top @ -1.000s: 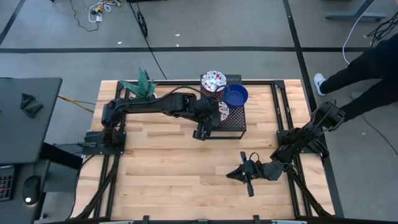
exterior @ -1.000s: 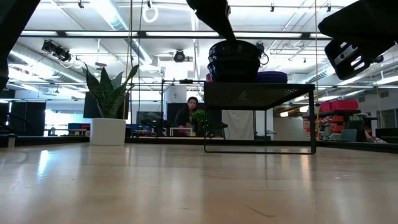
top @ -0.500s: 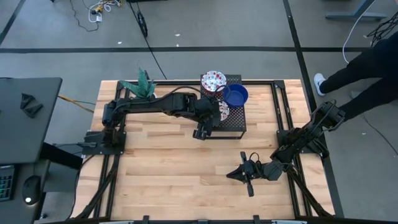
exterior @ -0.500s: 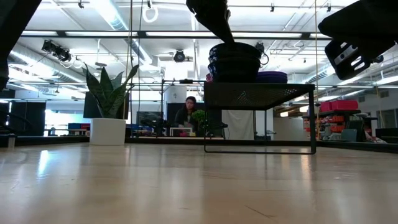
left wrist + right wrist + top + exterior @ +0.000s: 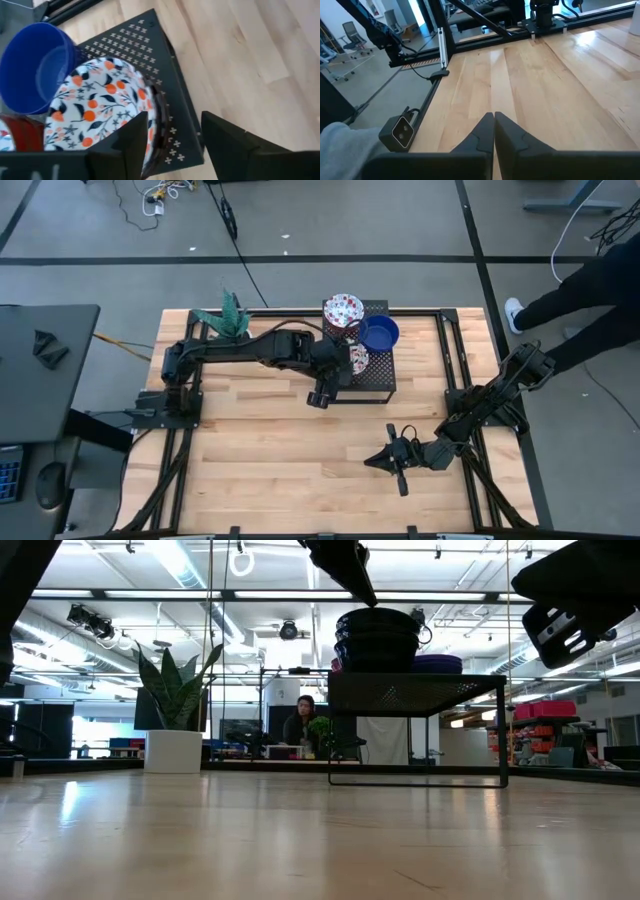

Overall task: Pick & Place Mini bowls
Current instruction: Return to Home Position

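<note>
A black perforated stand (image 5: 372,375) at the table's far middle holds the mini bowls. A floral stack (image 5: 343,310) is at its far left, a cobalt blue bowl (image 5: 379,333) at its right, and a white floral bowl (image 5: 357,358) at its near left. My left gripper (image 5: 175,127) is open above that floral bowl (image 5: 95,110). One finger stands over the bowl's inside and the other outside its near rim (image 5: 156,120); I cannot tell whether they touch it. My right gripper (image 5: 392,459) is shut and empty over the table's near right.
A potted plant (image 5: 228,316) stands at the far left corner, white pot in the low view (image 5: 173,751). Bare wood lies between the stand and my right gripper (image 5: 493,122). A person's legs (image 5: 590,290) are beyond the table's right edge.
</note>
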{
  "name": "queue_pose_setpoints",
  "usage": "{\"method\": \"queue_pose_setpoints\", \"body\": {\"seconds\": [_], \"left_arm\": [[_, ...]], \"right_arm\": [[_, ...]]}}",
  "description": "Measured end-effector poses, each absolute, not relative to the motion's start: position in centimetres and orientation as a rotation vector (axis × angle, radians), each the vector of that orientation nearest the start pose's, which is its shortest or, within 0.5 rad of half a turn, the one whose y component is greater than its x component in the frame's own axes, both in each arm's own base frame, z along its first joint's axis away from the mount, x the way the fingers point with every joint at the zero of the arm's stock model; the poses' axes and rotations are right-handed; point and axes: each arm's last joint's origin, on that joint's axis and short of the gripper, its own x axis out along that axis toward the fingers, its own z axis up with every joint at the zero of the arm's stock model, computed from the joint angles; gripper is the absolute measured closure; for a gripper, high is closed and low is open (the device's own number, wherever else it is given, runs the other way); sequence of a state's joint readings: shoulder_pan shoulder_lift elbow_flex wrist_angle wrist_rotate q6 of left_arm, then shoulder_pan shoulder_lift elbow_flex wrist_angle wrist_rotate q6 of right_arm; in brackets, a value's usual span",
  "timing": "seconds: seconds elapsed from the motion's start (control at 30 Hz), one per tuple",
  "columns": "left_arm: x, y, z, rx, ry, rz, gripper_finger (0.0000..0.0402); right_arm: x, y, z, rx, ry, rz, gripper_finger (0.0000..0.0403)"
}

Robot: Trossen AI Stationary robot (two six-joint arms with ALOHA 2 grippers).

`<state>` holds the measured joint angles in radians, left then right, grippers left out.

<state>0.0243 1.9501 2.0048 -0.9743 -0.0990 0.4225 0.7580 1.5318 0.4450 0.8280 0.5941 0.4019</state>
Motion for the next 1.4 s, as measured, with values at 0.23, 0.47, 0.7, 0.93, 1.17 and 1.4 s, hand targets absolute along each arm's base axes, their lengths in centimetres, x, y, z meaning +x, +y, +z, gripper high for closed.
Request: {"method": "queue_pose_setpoints", "body": {"seconds": [0.23, 0.47, 0.7, 0.93, 1.17, 1.4], "left_arm": [[42.1, 1.5, 33.9, 0.422, 0.945, -0.094, 0.0256], [41.9, 1.5, 33.8, 0.417, 0.968, -0.111, 0.0281], [41.7, 1.5, 34.3, 0.418, 0.946, -0.108, 0.0284], [39.6, 1.3, 37.0, 0.390, 0.903, -0.089, 0.0284], [36.5, 1.2, 37.7, 0.247, 0.950, -0.160, 0.0306], [33.7, 0.8, 32.1, 0.218, 0.785, -0.136, 0.0360]], "right_arm": [[20.4, 17.1, 15.5, 0.242, 0.231, 0.119, 0.0386], [20.4, 17.1, 15.5, 0.242, 0.231, 0.119, 0.0386], [20.4, 17.1, 15.5, 0.238, 0.231, 0.119, 0.0386], [20.4, 17.1, 15.4, 0.231, 0.239, 0.118, 0.0386], [19.4, 17.8, 16.8, 0.208, 0.194, 0.190, 0.0388], [17.3, 16.1, 21.6, 0.191, 0.139, 0.339, 0.0400]]}}
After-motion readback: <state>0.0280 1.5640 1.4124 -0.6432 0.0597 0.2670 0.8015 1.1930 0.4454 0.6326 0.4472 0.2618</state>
